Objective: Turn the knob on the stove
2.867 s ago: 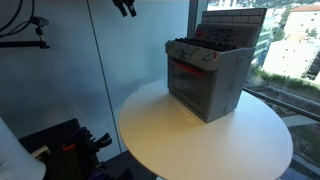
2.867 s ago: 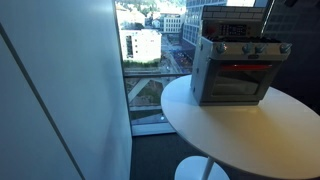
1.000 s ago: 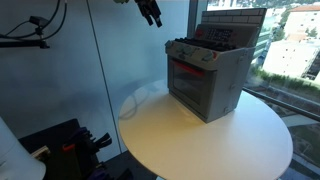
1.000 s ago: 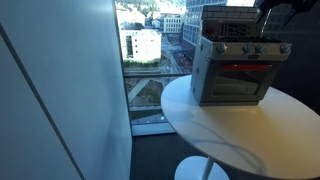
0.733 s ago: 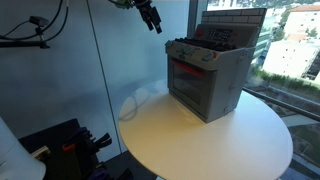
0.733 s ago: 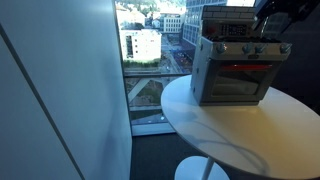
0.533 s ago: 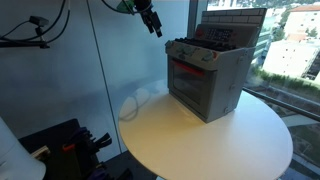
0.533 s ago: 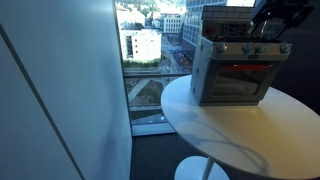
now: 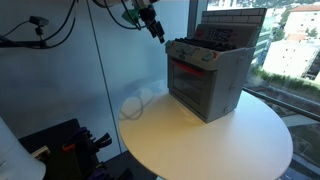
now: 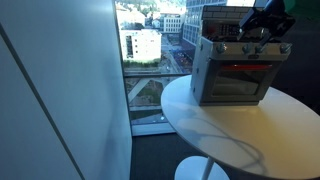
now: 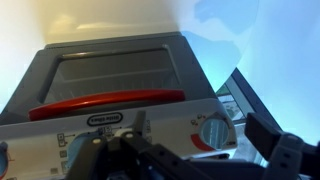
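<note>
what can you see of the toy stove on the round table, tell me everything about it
The stove is a small boxy grey toy, plastic by its look, standing upright on the round white table. Its door looks shut, with a dark grey window and a red handle. A row of light knobs runs along the top front, an upright back panel behind. Only the table touches it; the gripper hangs apart, near its upper front.

Round white pedestal table (image 9: 200, 140), floor-to-ceiling window (image 10: 150, 60), daylit city buildings (image 10: 140, 45) outside
</note>
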Robot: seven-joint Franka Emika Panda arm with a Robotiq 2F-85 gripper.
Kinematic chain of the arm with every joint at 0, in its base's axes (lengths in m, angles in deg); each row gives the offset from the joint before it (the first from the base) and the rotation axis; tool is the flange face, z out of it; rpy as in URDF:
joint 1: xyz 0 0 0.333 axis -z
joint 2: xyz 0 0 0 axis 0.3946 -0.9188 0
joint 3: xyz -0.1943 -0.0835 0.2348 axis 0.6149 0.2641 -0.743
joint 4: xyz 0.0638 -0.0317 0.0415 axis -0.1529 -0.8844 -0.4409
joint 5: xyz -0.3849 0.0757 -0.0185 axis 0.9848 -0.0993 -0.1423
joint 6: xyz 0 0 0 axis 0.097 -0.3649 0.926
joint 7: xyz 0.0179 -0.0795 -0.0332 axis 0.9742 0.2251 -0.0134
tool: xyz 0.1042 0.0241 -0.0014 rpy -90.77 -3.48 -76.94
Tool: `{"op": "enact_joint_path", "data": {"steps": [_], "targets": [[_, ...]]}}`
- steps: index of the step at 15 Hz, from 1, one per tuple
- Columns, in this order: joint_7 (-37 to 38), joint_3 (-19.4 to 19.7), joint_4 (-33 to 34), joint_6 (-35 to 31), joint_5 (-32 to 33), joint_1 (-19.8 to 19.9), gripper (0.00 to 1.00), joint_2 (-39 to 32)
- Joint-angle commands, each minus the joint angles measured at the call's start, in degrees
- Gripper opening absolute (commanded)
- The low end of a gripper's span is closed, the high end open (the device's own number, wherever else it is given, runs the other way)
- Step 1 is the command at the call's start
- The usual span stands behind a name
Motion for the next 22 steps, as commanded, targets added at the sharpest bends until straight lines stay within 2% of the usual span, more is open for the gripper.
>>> {"op": "enact_joint_path", "data": {"steps": [1,11,22], "targets": [[-2.4,1.24,2.35,-2.2,-1.23,-1.22,1.0,-2.96],[-6.7,2.17,8.39,-4.54,-3.5,-3.47,1.0,-9.69],[-3.35,5.86,12.32,-6.12,1.98,-7.49,1.0,-13.7]]}}
